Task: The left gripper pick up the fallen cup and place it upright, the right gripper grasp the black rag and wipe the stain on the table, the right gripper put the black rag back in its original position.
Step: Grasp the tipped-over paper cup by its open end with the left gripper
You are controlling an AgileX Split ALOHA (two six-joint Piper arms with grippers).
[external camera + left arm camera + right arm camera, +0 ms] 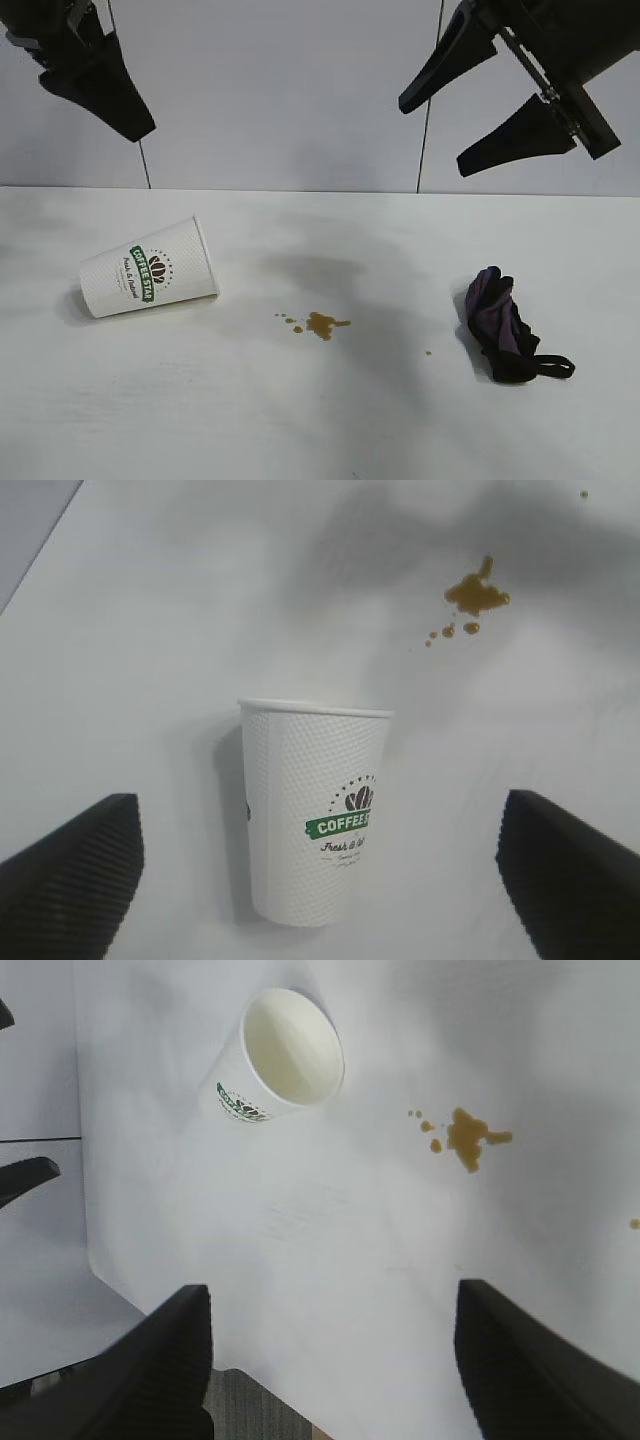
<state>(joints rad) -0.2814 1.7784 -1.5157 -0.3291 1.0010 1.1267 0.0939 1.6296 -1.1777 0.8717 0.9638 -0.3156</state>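
Cup (315,815) on side, below open left claw (320,880).

Cup (148,268) left, stain (320,324) mid, rag (503,327) right

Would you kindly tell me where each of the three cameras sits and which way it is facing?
Exterior view: faces both arms across the table; shows the left gripper, right gripper, cup, stain and rag.
Left wrist view: looks down between its open fingers at the fallen cup.
Right wrist view: looks down between its open fingers into the cup's mouth.
All three share the cup and stain.
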